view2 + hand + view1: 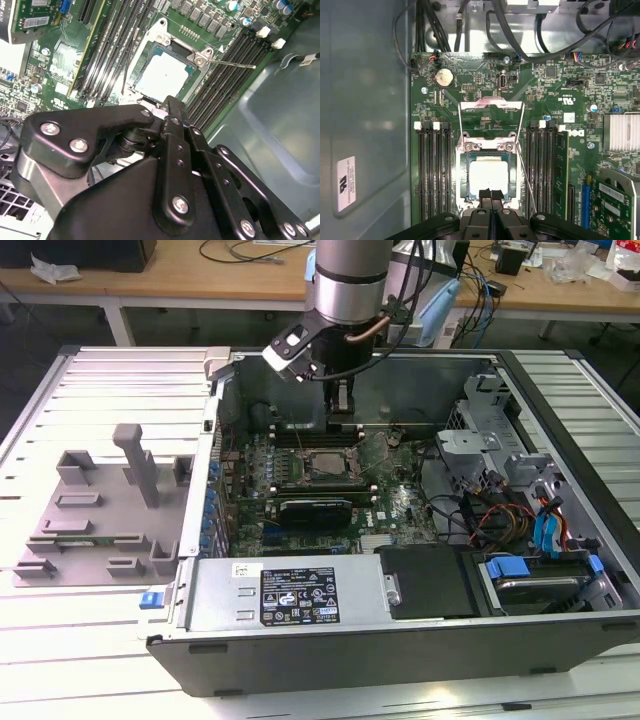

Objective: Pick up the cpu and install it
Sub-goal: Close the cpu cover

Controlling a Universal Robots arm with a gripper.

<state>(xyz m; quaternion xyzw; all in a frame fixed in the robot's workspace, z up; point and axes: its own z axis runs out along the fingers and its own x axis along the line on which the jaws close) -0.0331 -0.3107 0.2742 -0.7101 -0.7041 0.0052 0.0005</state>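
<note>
Black gripper [491, 196], its two fingertips pressed together with nothing between them, hangs over one edge of the cpu [489, 176] inside an open computer case [400, 630]. Whether the tips touch the chip cannot be told.

The cpu lies flat and square in its socket [463, 176] on the green board [470, 75], so the placing step looks done and the install is at the seating stage. The hinged load plate [490, 104] is flipped open beside the socket, and the thin wire lever [232, 63] stands free, so by this judgement the chip is not yet clamped. What remains calls for a light, straight touch, since the chip must sit level in its frame and the lever is slender.

The cpu's top is pale, smooth metal with a dull sheen, and a darker rim runs round it. The plate is bright stamped steel. Long black memory slots [432, 175] with white end clips run along both sides of the socket.
</note>
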